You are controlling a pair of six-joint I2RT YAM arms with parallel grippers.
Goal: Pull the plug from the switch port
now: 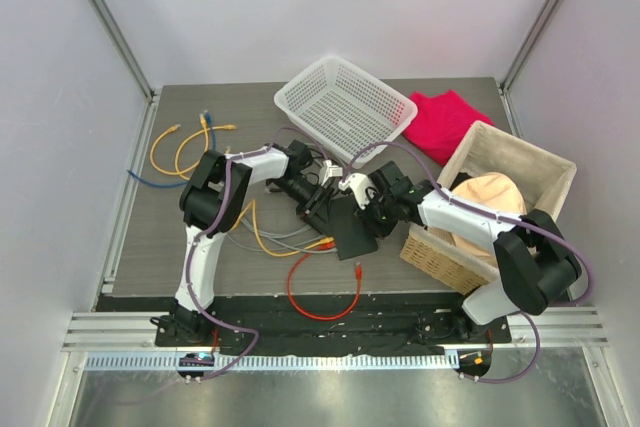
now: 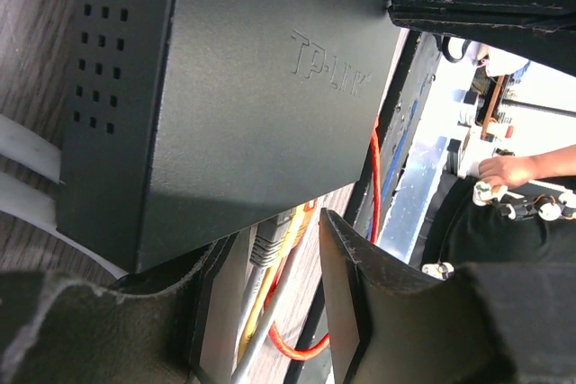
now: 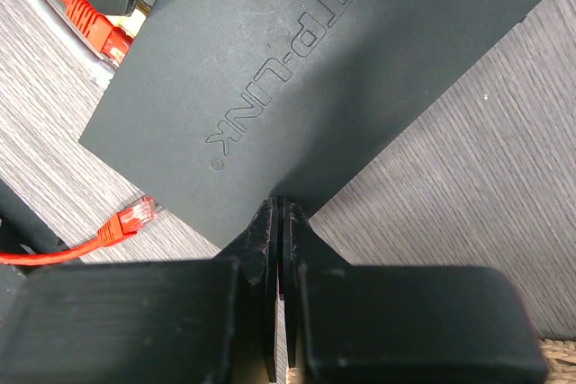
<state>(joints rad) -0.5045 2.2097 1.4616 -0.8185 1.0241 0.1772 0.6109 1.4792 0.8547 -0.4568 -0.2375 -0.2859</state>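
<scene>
The switch [image 1: 352,232] is a flat matte-black box lying mid-table; it fills the left wrist view [image 2: 243,87] and the right wrist view [image 3: 306,69]. Grey [image 2: 266,249], yellow and orange plugs sit in its socket edge. My left gripper [image 1: 318,205] is open, its fingers [image 2: 346,285] on either side of those plugs [image 2: 279,231], the grey one closest to the left finger. My right gripper [image 1: 362,209] is shut, its tips [image 3: 282,202] against the switch's near corner with nothing between them.
A loose red cable [image 1: 325,302] ends in a free plug [image 3: 133,218] beside the switch. A white mesh basket [image 1: 345,107], a red cloth [image 1: 440,122] and a wicker box [image 1: 435,257] stand behind and to the right. Yellow and blue cables [image 1: 185,147] lie back left.
</scene>
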